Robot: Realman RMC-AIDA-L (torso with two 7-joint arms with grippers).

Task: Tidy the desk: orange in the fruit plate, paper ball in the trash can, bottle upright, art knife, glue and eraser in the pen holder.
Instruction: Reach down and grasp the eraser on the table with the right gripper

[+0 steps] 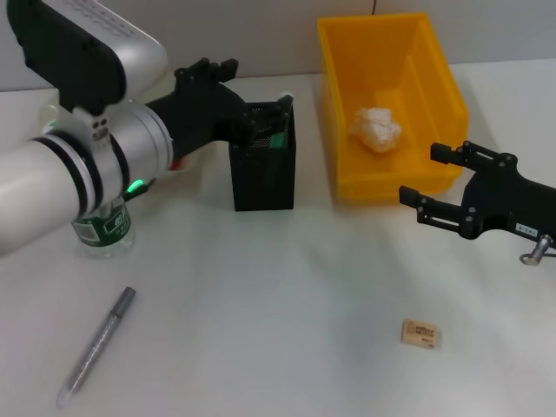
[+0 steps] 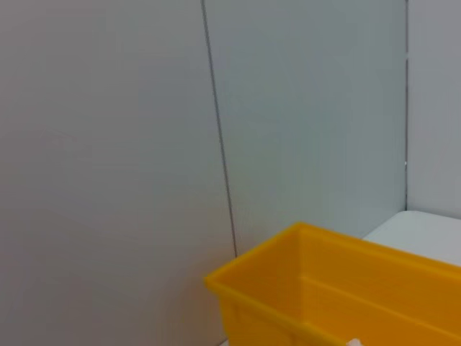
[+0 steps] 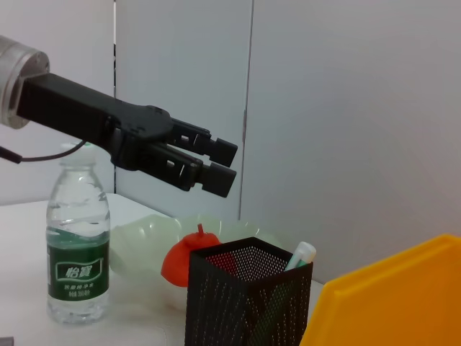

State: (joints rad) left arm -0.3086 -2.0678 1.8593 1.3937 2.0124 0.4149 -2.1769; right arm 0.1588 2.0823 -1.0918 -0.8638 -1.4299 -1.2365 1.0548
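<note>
In the head view the left arm hides the fruit plate (image 3: 148, 241), the orange (image 3: 181, 261) and most of the bottle (image 1: 106, 233). The eraser (image 1: 420, 333) label is too small to read.

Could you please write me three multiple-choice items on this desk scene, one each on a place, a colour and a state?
1. Where is the crumpled white paper ball?
A in the yellow plastic bin
B in the black mesh holder
C on the desk
2. What colour is the clear plastic bottle's label?
A red
B green
C blue
3. How do the right gripper's jaws stand?
A open, empty
B shut, empty
C shut on something
Answers: 1 A, it lies on the bin's floor; 2 B, the band is green; 3 A, the jaws are apart with nothing between them.
</note>
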